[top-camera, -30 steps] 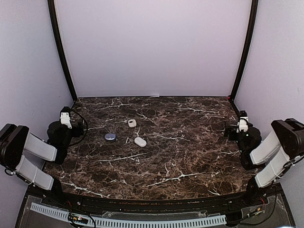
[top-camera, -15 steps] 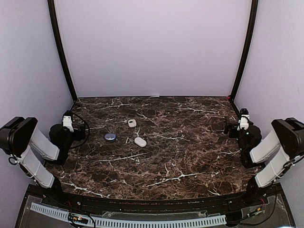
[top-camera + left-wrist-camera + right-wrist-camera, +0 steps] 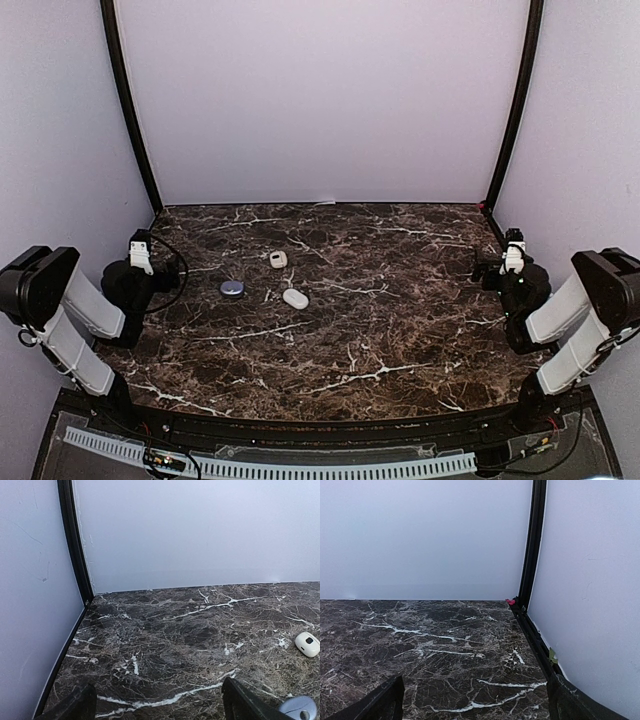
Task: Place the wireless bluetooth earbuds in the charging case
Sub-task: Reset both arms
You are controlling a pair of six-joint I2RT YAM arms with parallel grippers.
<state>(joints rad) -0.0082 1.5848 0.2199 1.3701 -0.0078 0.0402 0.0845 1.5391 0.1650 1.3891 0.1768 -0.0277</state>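
Observation:
Three small pebble-shaped cases lie left of centre on the dark marble table [image 3: 400, 330]. They are a white case with a dark mark [image 3: 278, 259] [image 3: 307, 644], a blue-grey case [image 3: 232, 288] [image 3: 298, 709] and a plain white oval case [image 3: 295, 298]. All three look closed, and I cannot tell which is the charging case. No separate earbuds can be made out. My left gripper [image 3: 148, 262] [image 3: 157, 700] hovers open at the table's left edge, well left of the cases. My right gripper [image 3: 500, 265] [image 3: 475, 695] is open and empty at the right edge.
Pale walls enclose the table on three sides, with black corner posts [image 3: 130, 110] [image 3: 515, 110]. A small pink scrap [image 3: 510, 601] and a green scrap [image 3: 552, 655] sit along the right wall's base. A black cable [image 3: 178, 270] loops by the left wrist.
The left arm has swung its upper links inward and its wrist has shifted slightly. The right arm has barely moved. The cases lie where they were.

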